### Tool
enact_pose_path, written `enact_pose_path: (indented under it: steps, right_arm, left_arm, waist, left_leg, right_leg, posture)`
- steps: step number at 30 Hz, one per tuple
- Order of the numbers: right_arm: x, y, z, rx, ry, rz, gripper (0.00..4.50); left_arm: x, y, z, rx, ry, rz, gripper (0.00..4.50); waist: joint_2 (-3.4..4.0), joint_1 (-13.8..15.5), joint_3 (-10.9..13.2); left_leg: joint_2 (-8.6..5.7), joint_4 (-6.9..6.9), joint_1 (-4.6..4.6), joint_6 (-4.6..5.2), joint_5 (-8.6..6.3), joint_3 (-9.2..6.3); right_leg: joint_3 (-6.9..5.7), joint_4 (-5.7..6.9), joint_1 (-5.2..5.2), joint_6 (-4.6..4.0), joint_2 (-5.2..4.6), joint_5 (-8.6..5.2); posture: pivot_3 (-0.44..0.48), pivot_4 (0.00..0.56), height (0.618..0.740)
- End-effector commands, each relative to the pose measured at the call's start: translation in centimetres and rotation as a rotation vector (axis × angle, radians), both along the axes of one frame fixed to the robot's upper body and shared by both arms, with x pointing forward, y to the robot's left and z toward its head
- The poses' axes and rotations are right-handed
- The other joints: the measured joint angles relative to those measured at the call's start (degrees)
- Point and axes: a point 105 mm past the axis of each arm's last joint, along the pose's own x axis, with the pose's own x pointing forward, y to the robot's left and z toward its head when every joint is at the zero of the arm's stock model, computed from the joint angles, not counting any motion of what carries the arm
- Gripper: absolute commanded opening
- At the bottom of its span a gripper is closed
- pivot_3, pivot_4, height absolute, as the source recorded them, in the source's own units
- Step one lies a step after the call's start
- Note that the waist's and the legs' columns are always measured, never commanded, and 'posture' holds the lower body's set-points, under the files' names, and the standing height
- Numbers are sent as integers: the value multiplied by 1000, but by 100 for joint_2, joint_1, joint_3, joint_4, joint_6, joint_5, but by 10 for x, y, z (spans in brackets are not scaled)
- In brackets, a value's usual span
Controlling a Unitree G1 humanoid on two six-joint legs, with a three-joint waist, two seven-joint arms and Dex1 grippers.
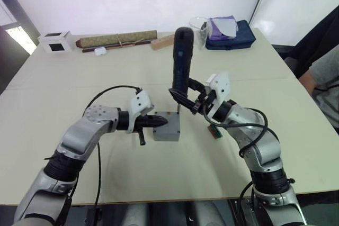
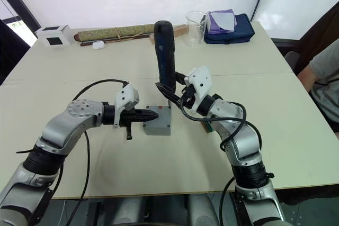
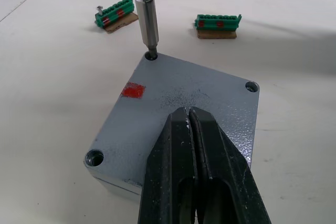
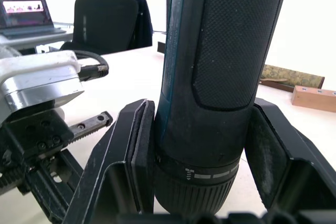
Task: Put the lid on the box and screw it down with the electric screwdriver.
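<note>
1. Centrally on the desk [image 1: 63, 78] sits the box [image 1: 167, 129], with the lid [image 3: 184, 106] already lying flush on top of it; a small red mark [image 3: 133, 91] shows on the lid's upper face.
2. Left pincer [image 1: 159, 121]: its two black fingers [image 3: 184, 171] are pressed together with nothing between them, tips resting on the lid and reaching in from the box's 9 o'clock side.
3. Right pincer [image 1: 186, 99]: clamped on the electric screwdriver [image 1: 181, 59], one finger on each side of the lower barrel, as the right wrist view confirms.
4. Screwdriver attitude: close to upright, body rising above the box, metal bit [image 3: 147, 22] pointing down.
5. Bit position: its tip sits in the corner screw hole [image 3: 151, 55] of the lid, the corner nearest the right pincer. Two other corner holes are visible; whether they hold screws cannot be told.
6. Two green terminal blocks [image 3: 218, 24] lie on the desk just to the right of the box, apart from it and from each other.
7. Far edge of the desk, 11 o'clock: a white cube with a dark window [image 1: 55, 42] and a long rolled bundle [image 1: 116, 39].
8. Far edge, 1 o'clock: a clear beaker [image 2: 195, 27] beside a dark blue pouch [image 2: 233, 30].
9. At 3 o'clock, a person's arm [image 1: 318, 80] is at the edge of the desk.
</note>
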Motion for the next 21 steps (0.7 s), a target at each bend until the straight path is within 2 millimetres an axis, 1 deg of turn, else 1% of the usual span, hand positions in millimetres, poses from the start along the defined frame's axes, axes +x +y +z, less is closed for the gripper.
enact_pose_path:
  steps: [1,3,7,10,12,21]
  right_arm:
    - [4,-3,-26,-71,93,-42,2045]
    - [6,-4,-34,-84,121,-65,2045]
    - [8,-1,-42,-86,147,-89,2045]
    - [8,2,-51,-103,165,-106,2045]
    - [8,3,-54,-105,170,-111,2045]
    - [5,6,-61,-110,173,-115,2045]
  left_arm:
    - [-3,1,-11,26,27,-2,0]
    - [-4,2,-15,30,34,2,0]
    - [-4,3,-19,27,43,10,0]
    - [-4,4,-21,25,48,17,0]
    - [-3,4,-21,25,48,19,0]
    - [-3,3,-24,25,55,19,0]
  waist:
    - [-7,-1,-12]
    - [-18,-1,-37]
    - [-25,3,-67]
    - [-30,4,-71]
    - [-36,3,-82]
    - [-41,4,-145]
  left_leg:
    - [0,-1,4,0,0,0]
    - [0,-1,11,0,0,0]
    - [0,-2,26,1,-1,-1]
    - [1,-7,57,3,-2,-2]
    - [2,-19,104,12,-9,-1]
    - [3,-26,108,14,-10,-2]
  right_leg:
    - [0,0,4,0,0,0]
    - [0,0,12,0,0,0]
    - [0,-5,30,-1,0,-2]
    - [-2,-17,64,-2,0,-4]
    - [-2,-33,111,-18,0,-26]
    - [-2,-40,115,-18,0,-33]
  posture:
    - [0,150,740]
    - [0,150,740]
    - [0,150,740]
    - [0,150,740]
    - [0,150,740]
    - [0,150,740]
